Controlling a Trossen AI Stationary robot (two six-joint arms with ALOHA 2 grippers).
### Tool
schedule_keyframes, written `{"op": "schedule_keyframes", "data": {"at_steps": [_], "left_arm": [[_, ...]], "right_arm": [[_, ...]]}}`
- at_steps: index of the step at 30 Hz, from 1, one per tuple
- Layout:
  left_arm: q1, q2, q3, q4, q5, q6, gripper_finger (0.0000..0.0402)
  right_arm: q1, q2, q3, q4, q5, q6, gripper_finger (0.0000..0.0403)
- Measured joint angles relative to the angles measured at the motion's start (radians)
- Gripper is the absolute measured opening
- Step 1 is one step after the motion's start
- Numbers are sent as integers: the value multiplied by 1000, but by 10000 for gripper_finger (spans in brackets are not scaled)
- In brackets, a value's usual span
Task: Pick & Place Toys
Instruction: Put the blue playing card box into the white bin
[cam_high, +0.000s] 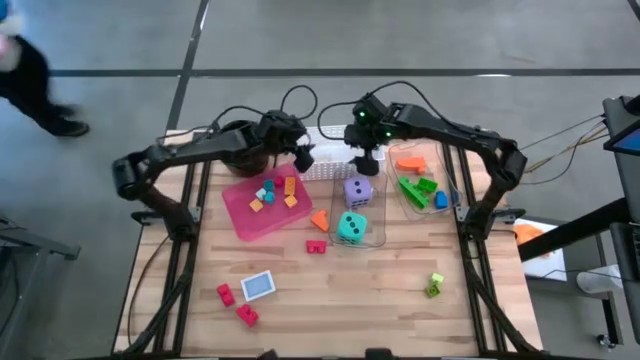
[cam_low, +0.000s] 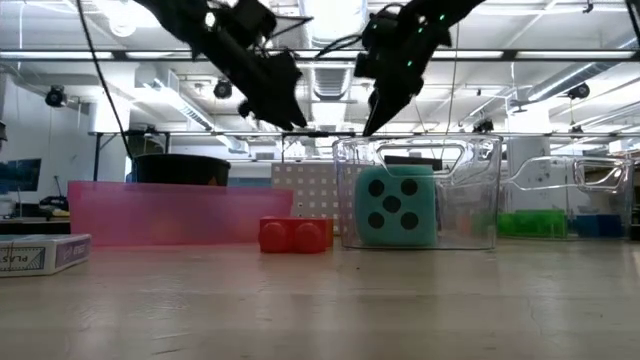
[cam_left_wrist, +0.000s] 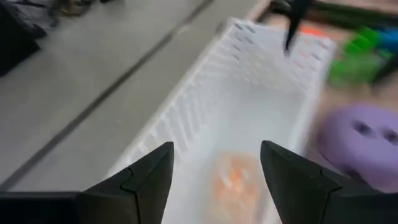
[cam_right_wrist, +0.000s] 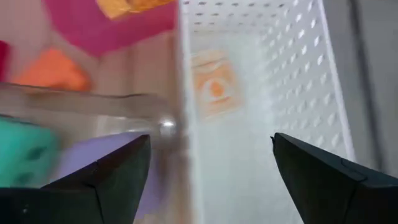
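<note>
Reaching inward from both sides in the high view: left gripper (cam_high: 303, 157) and right gripper (cam_high: 365, 163) over the white basket (cam_high: 325, 168), purple die (cam_high: 357, 192) and teal die (cam_high: 351, 228) in the clear bin (cam_high: 381, 236) nearby. Hanging above the table in the low view, fingers down. Spread wide in both wrist views, holding nothing, an orange card (cam_right_wrist: 214, 84) lying in the basket below.

A blurred orange-printed card (cam_left_wrist: 231, 180) lies in the white basket (cam_left_wrist: 186, 112); its print cannot be read. The purple die (cam_left_wrist: 364, 140) is cut off by the left wrist view's edge. In the low view, the black pot (cam_low: 181, 167) sits half hidden behind the pink tray (cam_low: 170, 215).
</note>
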Motion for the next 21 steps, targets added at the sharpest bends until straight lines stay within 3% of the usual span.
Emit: {"op": "schedule_keyframes", "data": {"at_steps": [8,13,21], "left_arm": [[-230,-162,-17,-334,6,-78,241],[-472,-215,-114,-332,-13,-154,241],[-831,-216,-263,-276,-182,-390,241]], "right_arm": [[112,-138,-62,-116,-168,110,333],[237,-226,-188,-78,-168,157,333],[413,-357,-430,91,-167,281,333]]}}
